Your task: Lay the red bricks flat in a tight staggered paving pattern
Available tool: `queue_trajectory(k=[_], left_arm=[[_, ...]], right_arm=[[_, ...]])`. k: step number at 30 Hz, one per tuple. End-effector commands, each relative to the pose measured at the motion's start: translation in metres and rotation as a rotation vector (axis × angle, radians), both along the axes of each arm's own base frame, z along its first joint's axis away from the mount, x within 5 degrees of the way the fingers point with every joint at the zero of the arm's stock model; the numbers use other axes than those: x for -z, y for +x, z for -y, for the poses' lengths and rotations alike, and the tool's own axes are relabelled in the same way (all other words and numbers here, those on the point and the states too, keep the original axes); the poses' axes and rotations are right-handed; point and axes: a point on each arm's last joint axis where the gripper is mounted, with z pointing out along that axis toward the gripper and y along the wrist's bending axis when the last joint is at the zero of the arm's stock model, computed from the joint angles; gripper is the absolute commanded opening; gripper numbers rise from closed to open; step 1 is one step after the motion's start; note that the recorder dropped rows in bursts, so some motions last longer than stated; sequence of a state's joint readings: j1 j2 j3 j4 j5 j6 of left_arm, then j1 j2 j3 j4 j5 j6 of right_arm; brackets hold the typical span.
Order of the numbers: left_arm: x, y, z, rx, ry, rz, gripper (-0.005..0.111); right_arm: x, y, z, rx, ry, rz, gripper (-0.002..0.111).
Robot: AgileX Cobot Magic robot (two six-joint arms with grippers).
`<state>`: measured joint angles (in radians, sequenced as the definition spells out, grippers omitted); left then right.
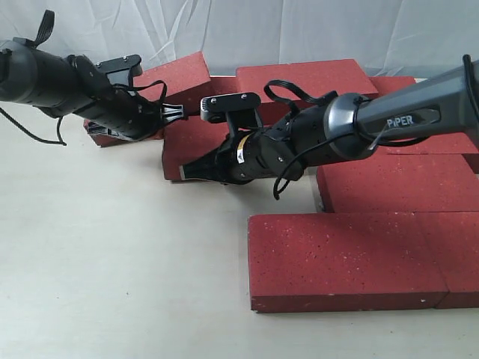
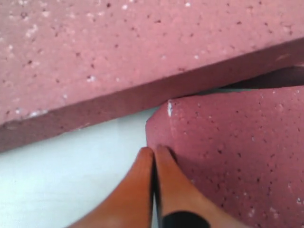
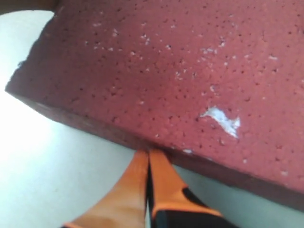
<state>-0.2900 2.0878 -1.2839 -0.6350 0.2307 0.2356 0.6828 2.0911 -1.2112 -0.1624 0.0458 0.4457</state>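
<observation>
Pinched together, empty: left tool at corner of one red brick, right tool at edge of the same brick

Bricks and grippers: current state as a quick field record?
left gripper: shut, tips at middle brick's corner
right gripper: shut, tips against middle brick's side edge
front brick: flat, nearest camera
rear-left brick: appears tilted, not flat
pattern: gaps visible, not finished

The left gripper and right gripper both had jaws pressed together, empty; the right arm stretched low across the middle.
</observation>
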Motion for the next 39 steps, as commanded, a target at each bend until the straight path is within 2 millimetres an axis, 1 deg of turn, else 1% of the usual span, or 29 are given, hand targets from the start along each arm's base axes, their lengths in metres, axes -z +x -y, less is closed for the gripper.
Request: queue_trajectory(k=[1,4,6,10,13,14,22,25,30,39], left_arm=[[-0.001,0.002,0.000,0.003,0.011,0.024,0.000],[0.002,0.001,-0.007,0.052,0.058,0.002,0.000],[0.004,0.000,-0.017,0.069,0.079,-0.035,0.000],[0.007,-0.001,-0.036,0.048,0.062,-0.111,0.000],[0.008,-0.002,-0.038,0.051,0.058,-0.133,0.000],[0.008,-0.002,-0.037,0.053,0.058,-0.133,0.000],[0.004,-0.005,-0.005,0.062,0.024,-0.074,0.000],[0.005,-0.007,0.007,0.075,0.026,-0.047,0.000],[0.014,-0.007,0.020,0.083,0.037,-0.022,0.000],[0.031,-0.001,0.023,0.040,0.018,-0.039,0.000]], right_arm=[[-0.003,0.003,-0.001,-0.012,0.017,0.033,-0.001],[-0.002,0.002,0.000,-0.012,0.013,0.029,-0.001],[-0.003,0.002,-0.001,-0.012,0.015,0.031,-0.001],[-0.002,0.000,-0.002,-0.016,0.001,0.018,-0.001],[-0.008,-0.006,-0.004,-0.025,-0.021,-0.001,-0.001],[-0.010,-0.008,-0.004,-0.027,-0.027,-0.004,-0.001],[-0.049,-0.016,0.004,-0.016,-0.046,-0.001,-0.001],[-0.057,-0.016,0.004,-0.025,-0.044,0.021,-0.001],[-0.057,-0.017,0.006,-0.034,-0.071,0.020,-0.001],[-0.056,-0.017,0.008,-0.048,-0.104,0.023,-0.001]])
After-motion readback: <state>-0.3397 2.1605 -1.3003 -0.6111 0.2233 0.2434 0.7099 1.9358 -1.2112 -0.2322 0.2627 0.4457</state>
